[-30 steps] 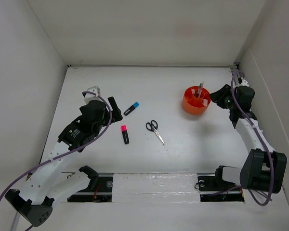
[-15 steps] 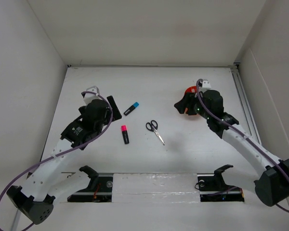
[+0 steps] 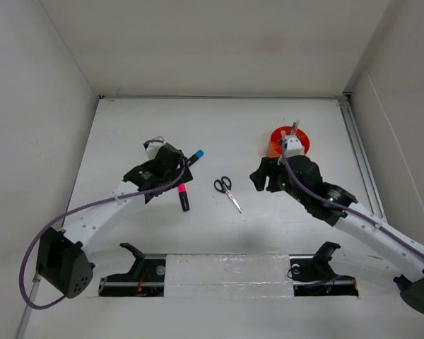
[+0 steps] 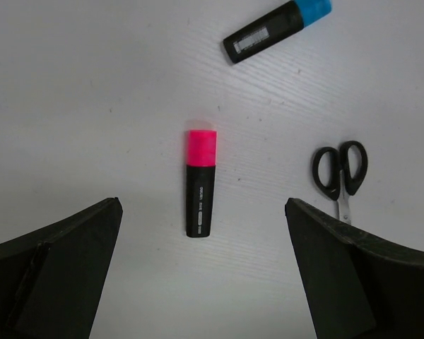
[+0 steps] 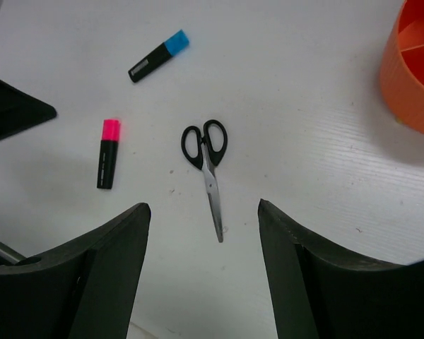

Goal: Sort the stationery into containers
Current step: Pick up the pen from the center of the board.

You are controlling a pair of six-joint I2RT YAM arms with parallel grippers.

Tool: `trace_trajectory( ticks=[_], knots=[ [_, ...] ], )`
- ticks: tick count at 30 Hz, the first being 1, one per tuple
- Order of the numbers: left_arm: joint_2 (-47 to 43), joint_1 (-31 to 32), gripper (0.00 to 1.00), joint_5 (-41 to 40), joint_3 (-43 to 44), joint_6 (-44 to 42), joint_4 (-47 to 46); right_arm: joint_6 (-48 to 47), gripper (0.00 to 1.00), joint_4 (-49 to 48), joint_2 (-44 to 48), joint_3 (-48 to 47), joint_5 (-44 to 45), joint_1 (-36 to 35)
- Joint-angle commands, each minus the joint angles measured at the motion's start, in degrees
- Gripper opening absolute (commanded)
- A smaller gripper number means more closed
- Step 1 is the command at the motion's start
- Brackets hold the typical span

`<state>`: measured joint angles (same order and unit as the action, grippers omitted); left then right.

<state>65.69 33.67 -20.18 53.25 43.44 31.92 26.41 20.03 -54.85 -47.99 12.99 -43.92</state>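
Now we find our left claw [image 4: 202, 212] spread wide, empty, over the pink-and-black highlighter [image 4: 200, 185]; our right claw [image 5: 203, 206], released too, hangs to the right of the black-handled scissors [image 5: 206, 162] on the desk [image 4: 92, 106].

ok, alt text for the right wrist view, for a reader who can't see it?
The open, empty right end effector looks down on closed black-handled scissors lying on a white table. Left of them lie a pink-and-black highlighter and a blue-capped black marker; part of the orange tub shows at the upper right.
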Motion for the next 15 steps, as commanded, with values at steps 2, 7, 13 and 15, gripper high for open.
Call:
trace_trajectory(
  ticks=[2,7,13,15],
  knots=[
    [2.9,0.0,1.0,2.0,-5.0,5.2,-5.5,1.3,0.69,3.0,5.4,-1.9,4.3,-1.9],
    [7.5,0.0,1.0,2.5,-6.1,5.7,-8.0,1.8,0.69,3.6,8.4,-1.4,4.3,-3.3],
    [12.4,0.0,1.0,-0.1,-3.5,5.7,-8.0,1.8,0.69,1.7,7.7,-0.2,2.7,-3.8],
    [13.7,0.0,1.0,-0.7,-3.5,5.7,-8.6,1.8,0.69,1.7,7.7,0.4,2.2,-3.8]
  ],
)
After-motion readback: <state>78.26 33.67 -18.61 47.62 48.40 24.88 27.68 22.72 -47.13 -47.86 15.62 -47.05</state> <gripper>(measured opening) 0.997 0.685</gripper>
